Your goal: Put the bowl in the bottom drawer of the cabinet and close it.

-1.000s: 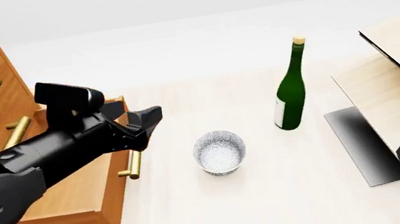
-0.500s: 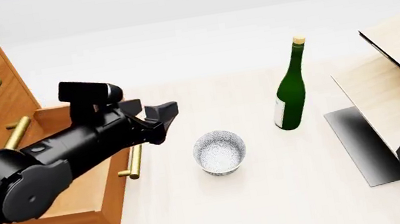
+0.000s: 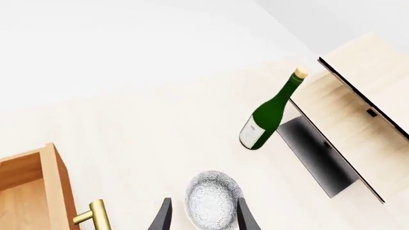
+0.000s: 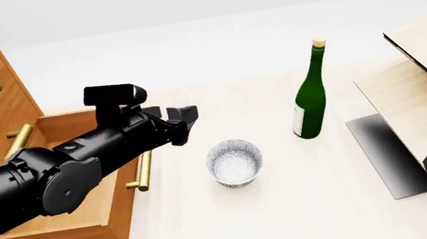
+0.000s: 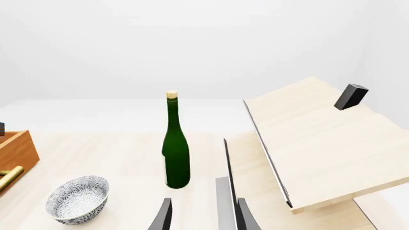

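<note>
We see the left hand (image 4: 183,122) with fingers apart, the bowl (image 4: 234,162) on the worktop (image 4: 295,209) just ahead and below it, untouched, the bottom drawer (image 4: 83,209) open behind it

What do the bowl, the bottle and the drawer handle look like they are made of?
The bowl: likely glazed ceramic, white with fine grey speckles. The bottle: dark green, glossy, apparently glass, with a pale label and stopper. The drawer handle: a brass-coloured bar, seemingly metal, on an orange-brown drawer with wood grain.
</note>
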Tool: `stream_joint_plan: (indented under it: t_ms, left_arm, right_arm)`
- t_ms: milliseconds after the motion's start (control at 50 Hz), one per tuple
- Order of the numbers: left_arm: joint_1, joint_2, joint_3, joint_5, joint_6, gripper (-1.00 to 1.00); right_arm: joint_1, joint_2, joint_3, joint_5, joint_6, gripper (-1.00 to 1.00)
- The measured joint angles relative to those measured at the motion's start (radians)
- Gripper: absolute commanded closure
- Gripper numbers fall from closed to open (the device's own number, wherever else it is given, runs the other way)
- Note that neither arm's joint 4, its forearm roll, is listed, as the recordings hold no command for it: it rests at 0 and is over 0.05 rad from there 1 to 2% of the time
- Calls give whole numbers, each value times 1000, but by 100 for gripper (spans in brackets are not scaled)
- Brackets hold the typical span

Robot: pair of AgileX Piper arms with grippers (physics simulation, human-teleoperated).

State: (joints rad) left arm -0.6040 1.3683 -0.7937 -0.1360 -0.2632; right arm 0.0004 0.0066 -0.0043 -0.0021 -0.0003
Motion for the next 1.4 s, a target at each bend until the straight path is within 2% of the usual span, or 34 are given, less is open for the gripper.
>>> stream_joint_plan:
  t_ms: [820,1400]
  left_arm:
    - [29,163,2,-130,-133,-100]
    - [18,276,-13,-184,-173,-100]
  right_arm:
    - [0,0,0,0,0,-100]
    - [0,0,0,0,0,-100]
